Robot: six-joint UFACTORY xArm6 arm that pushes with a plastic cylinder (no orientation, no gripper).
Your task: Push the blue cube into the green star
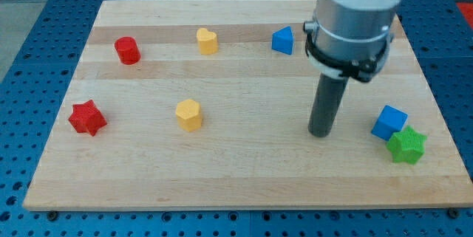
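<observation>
My tip (321, 133) upright — left of blue cube (389, 122).

Pale wooden board (244, 185) on a blue perforated table (22, 15), under even, soft light.

Blue cube (389, 122): small, flat on surface, turned slightly askew, near my tip (320, 134), toward view's right. Green star (406, 145): small, lying flat, touching cube's lower-right corner, farther right of tip and slightly lower.
</observation>
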